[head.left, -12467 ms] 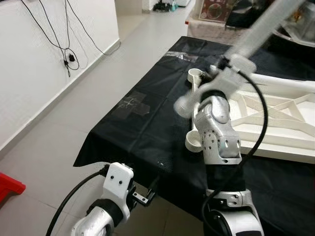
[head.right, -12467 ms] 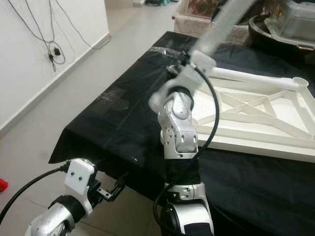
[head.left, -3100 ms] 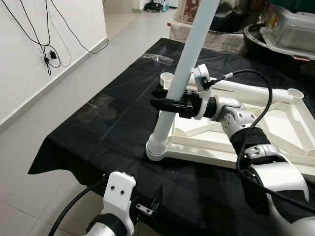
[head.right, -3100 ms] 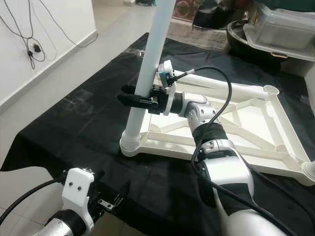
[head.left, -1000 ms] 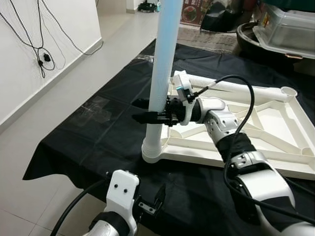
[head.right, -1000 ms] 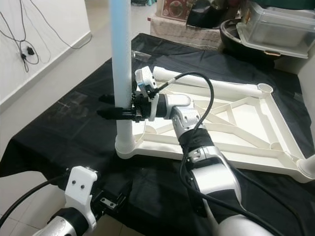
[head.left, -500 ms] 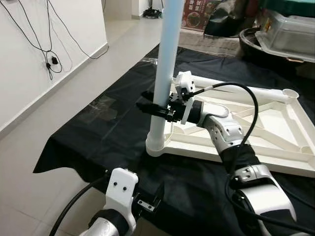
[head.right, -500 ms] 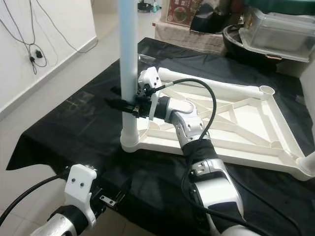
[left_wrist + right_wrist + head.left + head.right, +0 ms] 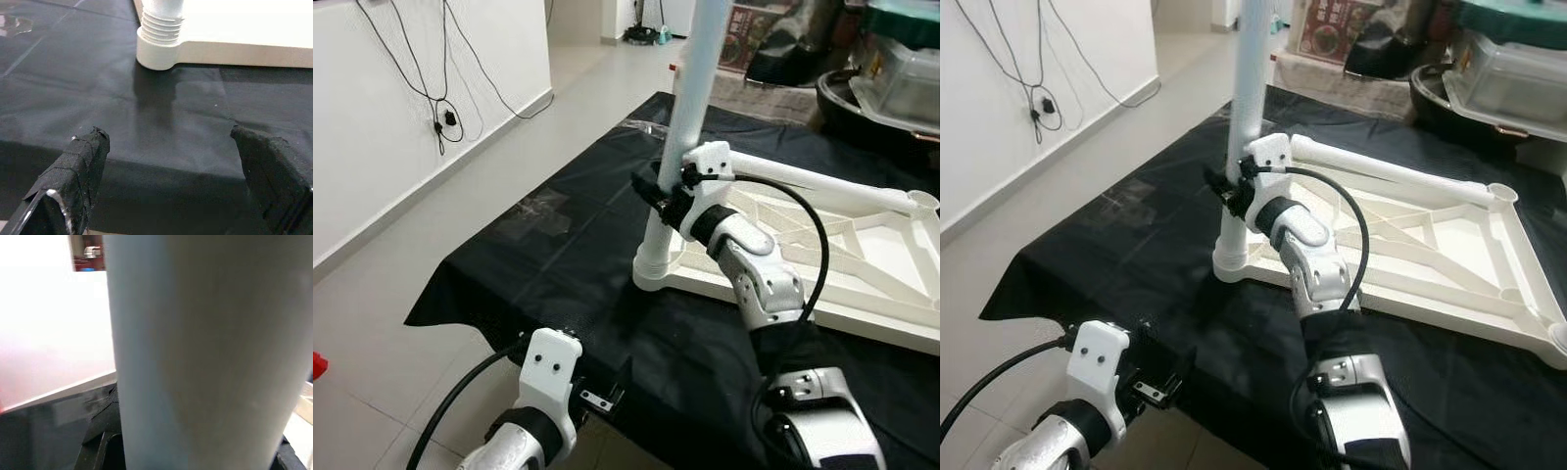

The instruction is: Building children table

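Observation:
A white table top (image 9: 822, 186) lies upside down on the black-covered table (image 9: 558, 264). A long white leg (image 9: 691, 98) stands upright in the near left corner socket (image 9: 655, 275), its threaded end (image 9: 162, 22) seated in the socket. My right gripper (image 9: 649, 188) is shut on the leg a little above the socket, and the leg (image 9: 195, 352) sits close between its black fingers (image 9: 100, 443). Low by the table's front edge, about level with the cloth, my left gripper (image 9: 168, 134) is open and holds nothing.
A white wall with hanging cables (image 9: 442, 93) runs along the left, with tiled floor between it and the table. Tape patches (image 9: 540, 211) mark the cloth. Boxes and a clear lidded bin (image 9: 1518, 69) crowd the space behind the table. A red object (image 9: 316, 364) lies on the floor.
The leg, first carried tilted above the table, now stands upright in the corner socket. My right wrist has swung round it while staying shut. The head view has shifted.

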